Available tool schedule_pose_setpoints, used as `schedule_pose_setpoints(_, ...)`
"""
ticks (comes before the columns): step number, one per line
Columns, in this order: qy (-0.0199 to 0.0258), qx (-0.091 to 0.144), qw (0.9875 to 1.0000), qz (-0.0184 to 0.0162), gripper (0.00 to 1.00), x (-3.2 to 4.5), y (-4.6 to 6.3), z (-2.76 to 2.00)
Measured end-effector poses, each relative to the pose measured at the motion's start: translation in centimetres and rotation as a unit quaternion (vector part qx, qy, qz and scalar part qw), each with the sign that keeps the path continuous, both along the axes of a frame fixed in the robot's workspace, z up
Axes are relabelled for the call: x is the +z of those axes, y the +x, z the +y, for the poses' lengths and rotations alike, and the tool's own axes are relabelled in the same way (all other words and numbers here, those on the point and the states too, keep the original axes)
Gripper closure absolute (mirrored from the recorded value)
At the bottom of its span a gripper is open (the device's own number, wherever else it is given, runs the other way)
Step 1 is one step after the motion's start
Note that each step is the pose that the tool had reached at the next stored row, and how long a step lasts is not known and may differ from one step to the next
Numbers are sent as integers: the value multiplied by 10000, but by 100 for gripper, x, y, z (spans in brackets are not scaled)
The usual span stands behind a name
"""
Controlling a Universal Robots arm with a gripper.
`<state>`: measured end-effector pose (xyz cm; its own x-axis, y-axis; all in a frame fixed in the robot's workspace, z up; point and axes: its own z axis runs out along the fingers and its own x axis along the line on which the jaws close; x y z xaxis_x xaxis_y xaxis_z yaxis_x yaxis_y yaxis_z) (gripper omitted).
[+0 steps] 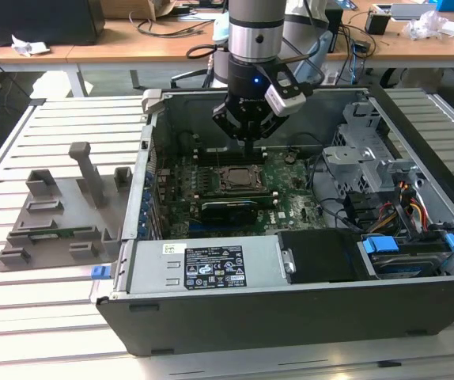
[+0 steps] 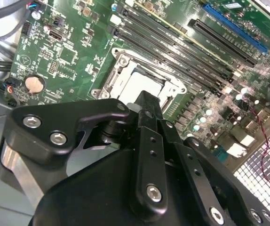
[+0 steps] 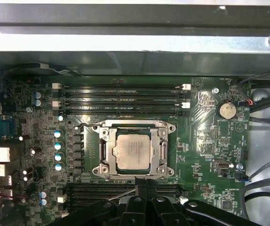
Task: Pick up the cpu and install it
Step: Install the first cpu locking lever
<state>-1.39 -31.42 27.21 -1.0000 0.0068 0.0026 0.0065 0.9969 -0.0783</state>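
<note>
The scene is evenly lit from above; glare is seen on the cpu (image 3: 132, 149), and the near gripper (image 2: 146, 101) is sharp.

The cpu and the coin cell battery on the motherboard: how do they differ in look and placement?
The cpu is square with a silvery-grey top; the coin cell battery is round and paler. The cpu is much larger than the battery. The cpu lies in the socket frame at mid-board, while the battery sits apart near the board's edge by the cables. Both lie flat on the green motherboard.

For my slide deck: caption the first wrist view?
The cpu sits in its motherboard socket frame, gripper above the frame's edge.
</note>
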Motion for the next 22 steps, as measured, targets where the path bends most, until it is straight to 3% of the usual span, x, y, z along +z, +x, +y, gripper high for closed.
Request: schedule_pose_setpoints(22,0,-1,10000,0,89,0,-191,0)
